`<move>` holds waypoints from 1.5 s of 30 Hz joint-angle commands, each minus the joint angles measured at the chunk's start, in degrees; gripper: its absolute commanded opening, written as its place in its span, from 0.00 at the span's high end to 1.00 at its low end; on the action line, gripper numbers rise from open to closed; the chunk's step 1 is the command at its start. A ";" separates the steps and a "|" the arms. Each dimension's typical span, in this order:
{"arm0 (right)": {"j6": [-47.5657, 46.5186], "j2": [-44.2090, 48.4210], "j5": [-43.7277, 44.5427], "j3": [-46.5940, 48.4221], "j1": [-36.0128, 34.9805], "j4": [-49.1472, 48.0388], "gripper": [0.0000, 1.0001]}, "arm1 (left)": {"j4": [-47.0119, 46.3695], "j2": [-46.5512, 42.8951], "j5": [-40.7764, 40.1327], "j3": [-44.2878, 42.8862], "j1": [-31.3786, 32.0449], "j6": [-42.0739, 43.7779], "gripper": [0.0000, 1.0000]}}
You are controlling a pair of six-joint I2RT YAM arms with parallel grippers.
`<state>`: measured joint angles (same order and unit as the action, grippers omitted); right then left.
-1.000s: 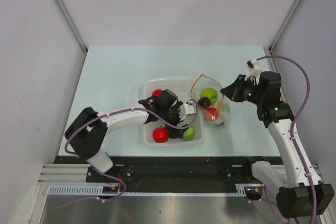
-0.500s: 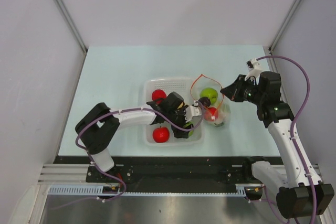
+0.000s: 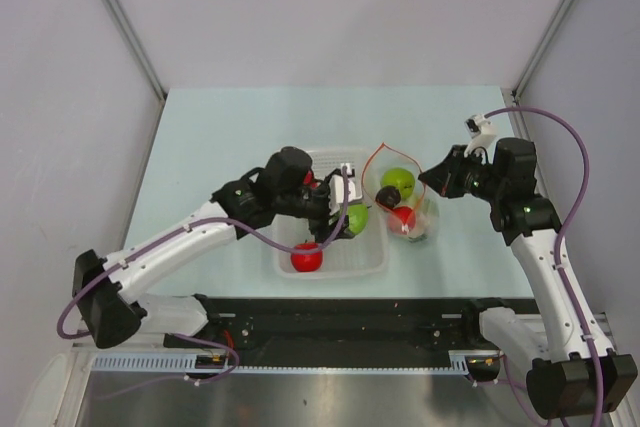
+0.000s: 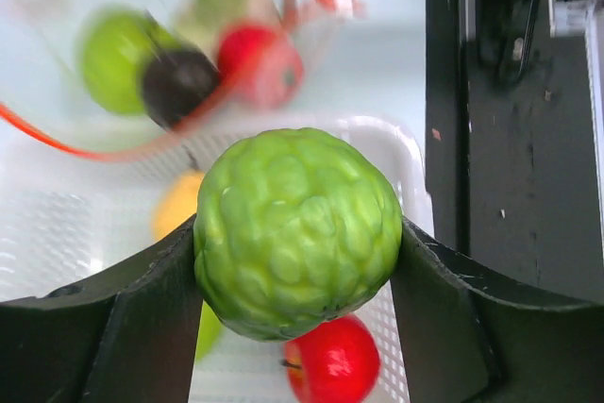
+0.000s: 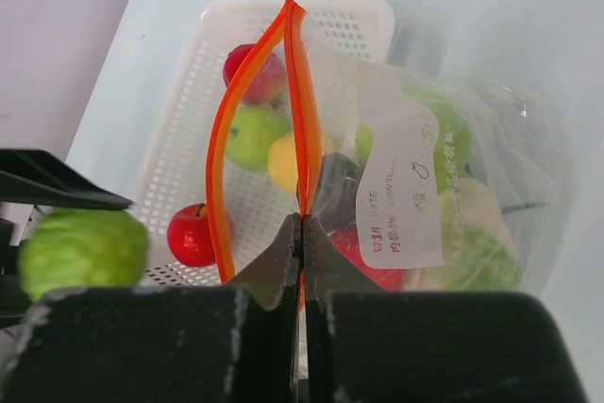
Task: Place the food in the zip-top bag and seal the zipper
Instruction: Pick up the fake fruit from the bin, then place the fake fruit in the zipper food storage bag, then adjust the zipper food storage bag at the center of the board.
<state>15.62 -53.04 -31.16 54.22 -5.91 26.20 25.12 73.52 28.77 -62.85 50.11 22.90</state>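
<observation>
Left fingers (image 4: 123,327): they are closing from both sides on the pale green cabbage (image 4: 297,233); each finger is touching it and it is sitting between them.
Cabbage position: it is hanging over the right part of the white basket (image 3: 300,160), just beside the mouth of the zip-top bag (image 3: 425,209), outside the bag.
Right fingers (image 5: 217,337): they are pressing fully together on the zipper (image 5: 294,92), pinching the middle of one side and holding it up.
Zipper shape: the red-orange strip is standing open as a narrow loop, with its two sides apart in the middle.
Zip-top bag position: it is lying on the pale surface (image 3: 220,147), touching the right side of the basket, with its mouth facing the basket.
Inside the bag: a green round fruit (image 3: 398,181), a dark lump (image 3: 388,194) and a red round fruit (image 3: 404,217) are lying together; other pale green pieces are showing through the plastic, but I cannot tell which they are.
Bag label (image 5: 396,186): a white label with small print is showing on the clear plastic.
Inside the basket: a red apple (image 3: 307,257) is lying near the front wall; a yellow lemon (image 5: 283,162), a green fruit (image 5: 250,136) and another red fruit (image 5: 253,68) are lying farther back.
</observation>
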 commanded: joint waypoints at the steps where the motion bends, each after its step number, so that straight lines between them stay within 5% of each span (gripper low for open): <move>1: -2.52 0.92 -2.07 0.28 -0.15 0.00 1.00 | 3.00 1.52 0.76 -9.90 -0.27 1.46 0.69; 9: -3.93 2.06 -2.33 0.28 -0.15 1.31 1.00 | 3.43 19.27 -1.71 -31.24 -0.01 -1.10 0.68; 19: -4.89 2.32 -2.94 0.19 0.81 0.79 1.00 | 9.06 33.62 -0.47 -44.11 2.27 0.75 0.60; 24: -5.51 2.24 -5.58 0.28 1.60 0.17 1.00 | 9.76 33.80 1.01 -45.87 2.80 -2.42 0.01; 31: -8.23 1.45 -11.46 0.54 4.68 -0.18 1.00 | 8.90 21.52 5.67 -33.67 0.43 8.29 0.00; 35: -11.48 0.48 -13.84 1.07 5.12 -0.97 1.00 | 12.57 19.65 8.40 -29.71 1.04 23.99 0.01; 45: -20.01 -2.07 -16.74 3.00 5.12 0.79 1.00 | 15.05 24.83 2.26 -26.72 3.68 41.52 0.22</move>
<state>0.08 -54.13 -45.56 54.30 -0.99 28.03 39.00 96.42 32.80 -91.94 52.66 53.28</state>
